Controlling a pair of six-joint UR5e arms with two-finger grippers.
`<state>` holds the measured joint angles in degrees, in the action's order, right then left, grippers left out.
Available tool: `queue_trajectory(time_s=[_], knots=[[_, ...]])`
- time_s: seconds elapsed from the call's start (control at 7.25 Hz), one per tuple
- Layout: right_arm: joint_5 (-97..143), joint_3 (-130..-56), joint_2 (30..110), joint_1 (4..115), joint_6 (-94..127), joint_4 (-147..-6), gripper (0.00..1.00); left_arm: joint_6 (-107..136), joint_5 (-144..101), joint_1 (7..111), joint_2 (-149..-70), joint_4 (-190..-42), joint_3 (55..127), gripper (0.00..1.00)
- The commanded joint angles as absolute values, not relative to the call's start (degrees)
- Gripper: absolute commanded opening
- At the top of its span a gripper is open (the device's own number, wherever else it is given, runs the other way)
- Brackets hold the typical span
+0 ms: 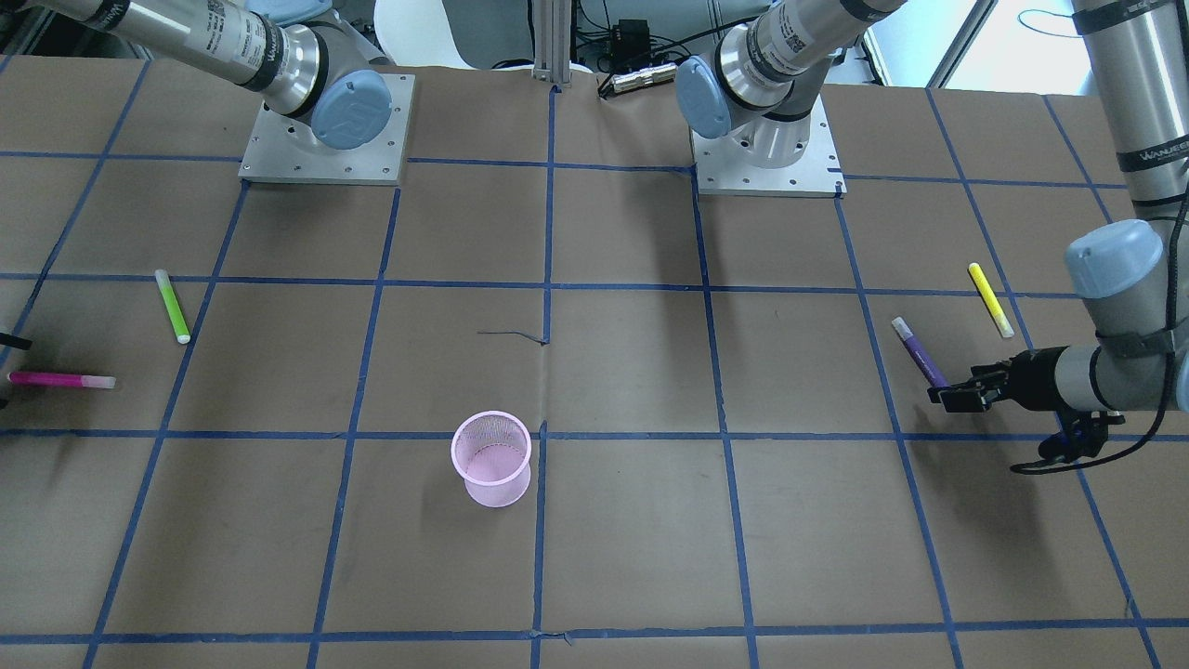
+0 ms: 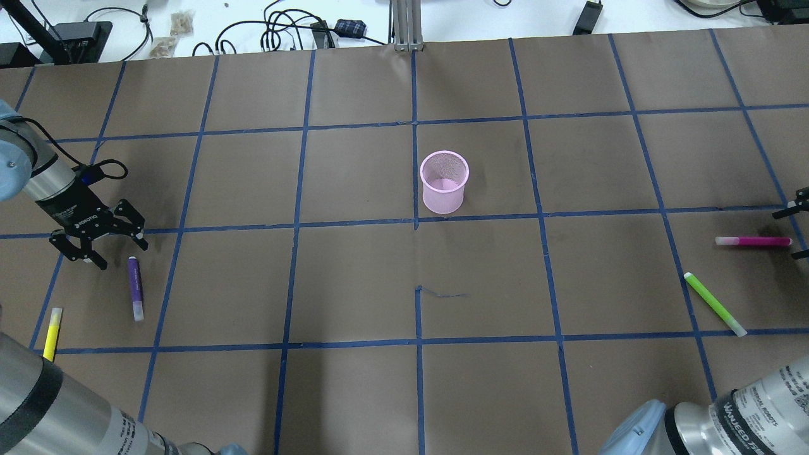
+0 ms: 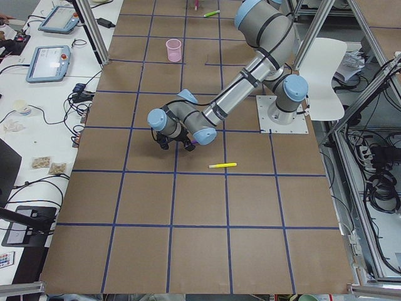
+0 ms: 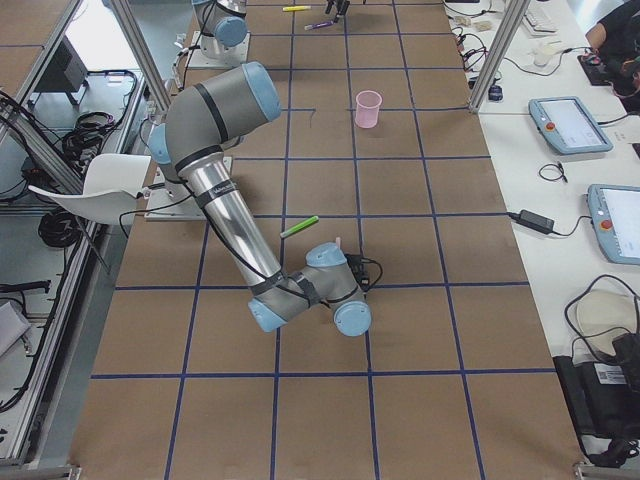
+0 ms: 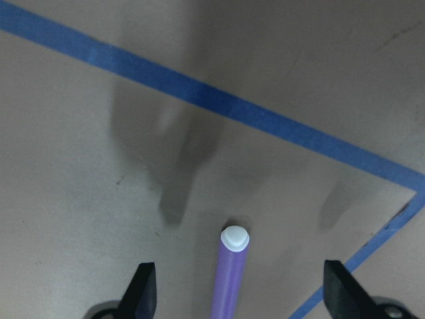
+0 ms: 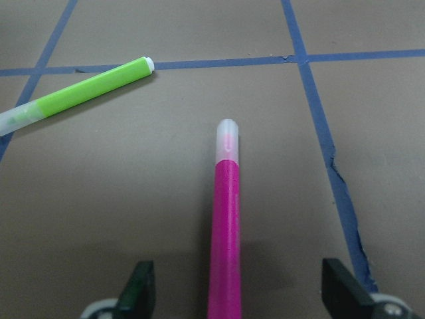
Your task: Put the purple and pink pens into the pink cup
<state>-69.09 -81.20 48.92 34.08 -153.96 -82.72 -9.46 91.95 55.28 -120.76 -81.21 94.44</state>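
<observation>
The pink mesh cup (image 2: 444,181) stands upright near the table's middle, also in the front view (image 1: 491,458). The purple pen (image 2: 134,278) lies flat at the robot's left, seen too in the front view (image 1: 918,351). My left gripper (image 2: 121,253) is open just over the pen's far end, its jaws either side of the pen (image 5: 229,279) in the left wrist view. The pink pen (image 2: 752,241) lies flat at the robot's right. My right gripper (image 6: 240,292) is open, and the pink pen (image 6: 226,232) lies between its jaws. Neither gripper holds a pen.
A green pen (image 2: 714,303) lies close to the pink pen, also in the right wrist view (image 6: 86,93). A yellow pen (image 2: 52,333) lies near the purple pen. The two arm bases (image 1: 325,139) stand at the table's robot side. Blue tape lines grid the brown table.
</observation>
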Motion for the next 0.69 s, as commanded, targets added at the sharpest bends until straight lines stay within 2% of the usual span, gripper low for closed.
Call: queue_trajectory(time_s=[0.0,0.14,0.28,0.41,0.55], knots=[[-69.96,-81.3,48.61,34.1,-156.0,-83.23,0.83,-9.05,91.76,55.28,-121.55,-81.21,94.66,0.83],[-69.96,-81.39,48.69,34.1,-156.18,-83.32,0.73,-9.31,90.8,55.28,-121.81,-81.12,94.92,0.83],[-69.87,-81.39,49.04,34.1,-156.18,-83.32,0.57,-9.58,90.7,55.28,-121.82,-81.12,95.01,0.7],[-69.87,-81.39,48.69,34.1,-156.27,-83.32,0.51,-9.14,90.7,55.28,-121.56,-81.21,95.01,0.46],[-69.87,-81.39,48.6,34.1,-156.62,-83.49,0.44,-9.31,90.62,55.28,-121.64,-81.21,95.01,0.37]])
